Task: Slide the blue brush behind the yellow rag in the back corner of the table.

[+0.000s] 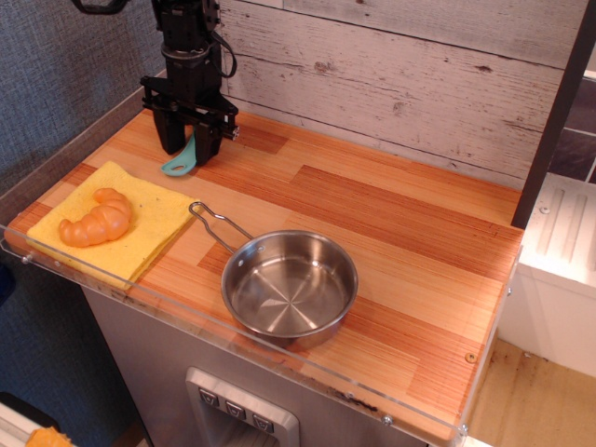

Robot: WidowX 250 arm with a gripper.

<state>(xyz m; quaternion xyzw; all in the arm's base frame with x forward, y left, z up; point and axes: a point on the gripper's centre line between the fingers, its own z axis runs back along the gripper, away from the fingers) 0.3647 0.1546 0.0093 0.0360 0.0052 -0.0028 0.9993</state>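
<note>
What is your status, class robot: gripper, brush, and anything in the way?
Gripper down over blue brush, jaws either side, grip unclear. Brush just behind yellow rag. Croissant on rag, pan off to the side.

Whitewashed horizontal plank wall (pixel 391 74) stood behind the counter; grey textured fabric panel (pixel 65 84) covered the left. A dark vertical post (pixel 555 112) and white cabinet (pixel 559 279) stood right, over pale wood flooring (pixel 531 400).
</note>
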